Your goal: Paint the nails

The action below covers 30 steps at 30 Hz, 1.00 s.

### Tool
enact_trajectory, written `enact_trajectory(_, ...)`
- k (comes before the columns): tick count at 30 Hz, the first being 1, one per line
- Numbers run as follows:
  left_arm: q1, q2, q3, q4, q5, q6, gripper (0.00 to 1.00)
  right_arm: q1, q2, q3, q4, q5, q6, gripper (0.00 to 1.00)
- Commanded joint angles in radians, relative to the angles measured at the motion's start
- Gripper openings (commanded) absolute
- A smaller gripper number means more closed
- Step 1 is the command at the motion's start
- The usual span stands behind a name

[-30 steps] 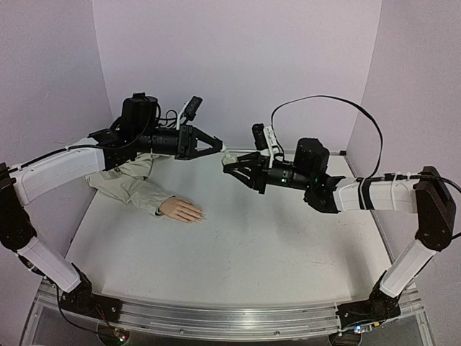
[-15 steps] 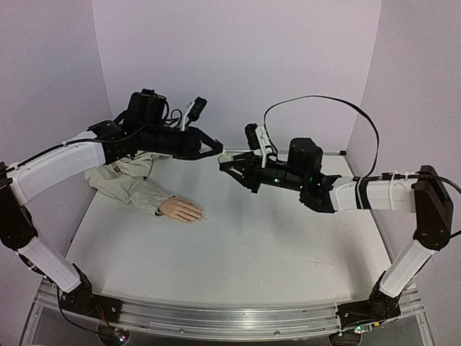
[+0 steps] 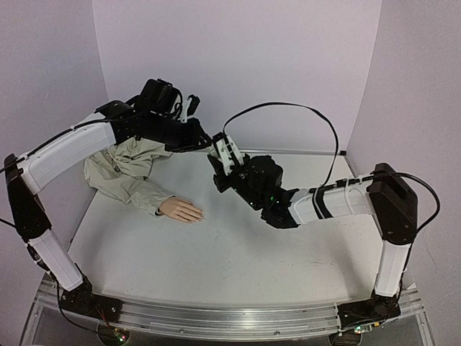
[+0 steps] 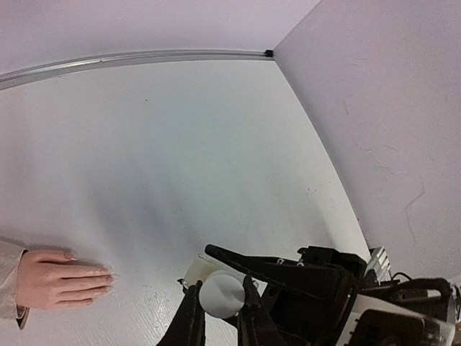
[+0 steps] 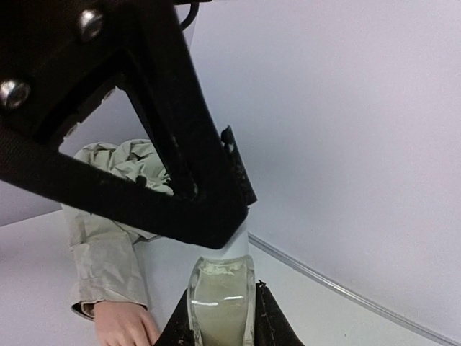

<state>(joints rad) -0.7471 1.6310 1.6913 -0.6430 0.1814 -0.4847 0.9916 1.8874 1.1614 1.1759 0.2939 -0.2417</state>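
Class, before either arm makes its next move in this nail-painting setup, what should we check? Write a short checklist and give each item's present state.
1. The right hand is shut on the small clear glass bottle of pale liquid: ok.
2. The left hand is shut on the bottle's round white cap: ok.
3. Cap loosened from the bottle: cannot tell.
4. The peach mannequin hand with its beige fabric sleeve lies flat on the white table, apart from both arms: ok.
5. The nails are free of polish: cannot tell, too small.
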Motion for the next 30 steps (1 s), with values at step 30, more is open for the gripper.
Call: enact_trajectory(30, -0.006, 0.056, -0.068, -0.28, 0.74, 0.725, 0.0, -0.24, -0.035, 0.261, 0.495, -1.567, 1.021, 0.0)
